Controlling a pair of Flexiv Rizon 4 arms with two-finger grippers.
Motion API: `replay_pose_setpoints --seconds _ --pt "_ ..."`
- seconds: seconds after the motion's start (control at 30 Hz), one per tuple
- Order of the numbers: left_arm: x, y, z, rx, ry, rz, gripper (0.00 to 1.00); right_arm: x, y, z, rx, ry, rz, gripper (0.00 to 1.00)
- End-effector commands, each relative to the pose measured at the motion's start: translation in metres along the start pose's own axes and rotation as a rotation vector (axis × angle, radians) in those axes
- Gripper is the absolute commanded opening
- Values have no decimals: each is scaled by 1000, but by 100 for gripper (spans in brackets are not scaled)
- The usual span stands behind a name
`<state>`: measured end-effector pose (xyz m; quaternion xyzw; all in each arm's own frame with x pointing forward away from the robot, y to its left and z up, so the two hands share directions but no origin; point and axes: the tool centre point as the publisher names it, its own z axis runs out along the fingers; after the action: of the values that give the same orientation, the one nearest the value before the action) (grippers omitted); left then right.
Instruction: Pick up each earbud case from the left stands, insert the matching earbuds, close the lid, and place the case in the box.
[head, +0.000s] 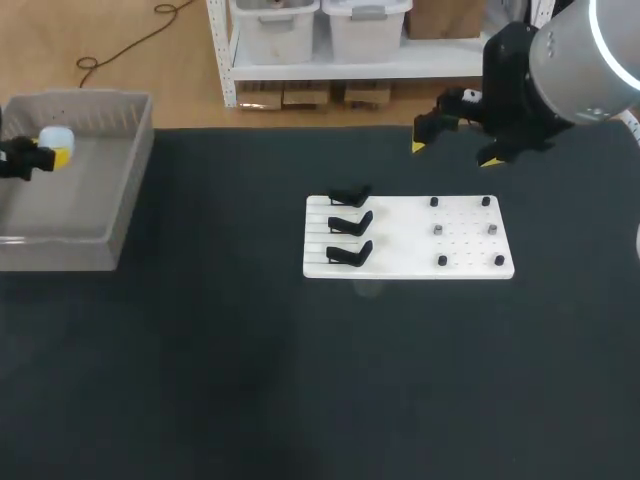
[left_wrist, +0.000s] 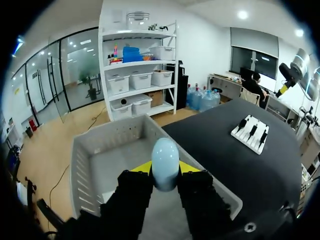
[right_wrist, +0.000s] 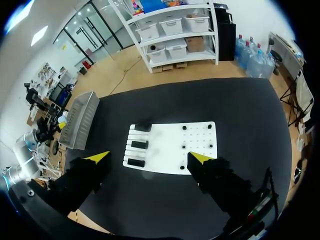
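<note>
A pale blue earbud case with its lid closed is clamped between the fingers of my left gripper, which hangs over the grey box at the table's far left. In the left wrist view the case stands upright between the yellow tips of that gripper, above the box floor. My right gripper hovers open and holds nothing behind the white board. Three black stands on the board's left side carry nothing. From the right wrist, that gripper looks down on the board.
Several small pegs dot the right half of the white board. The box has tall slotted walls and sits at the table's left edge. Dark tabletop spreads in front of the board.
</note>
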<state>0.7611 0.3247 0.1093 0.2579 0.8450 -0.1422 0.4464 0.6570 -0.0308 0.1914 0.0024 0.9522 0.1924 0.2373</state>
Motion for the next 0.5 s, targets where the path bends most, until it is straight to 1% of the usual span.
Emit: replay_pose_setpoints --seconds 0.03,0.07,0.1,0.2,0.33,0.5 --pt "6 1 4 -208 -56 -3 0 3 0 0 2 -10 1 100" --pt "5 0 4 -207 -50 1 36 3 0 0 2 -10 1 100" --pt "5 0 4 -208 -50 1 100 3 0 0 2 -10 1 100" --pt "6 1 3 -214 -51 3 100 3 0 0 2 -10 1 100" --pt "4 -4 -1 -214 -55 22 100 3 0 0 2 -10 1 100" --pt "-10 -17 -8 -199 -84 58 100 3 0 0 2 -10 1 100"
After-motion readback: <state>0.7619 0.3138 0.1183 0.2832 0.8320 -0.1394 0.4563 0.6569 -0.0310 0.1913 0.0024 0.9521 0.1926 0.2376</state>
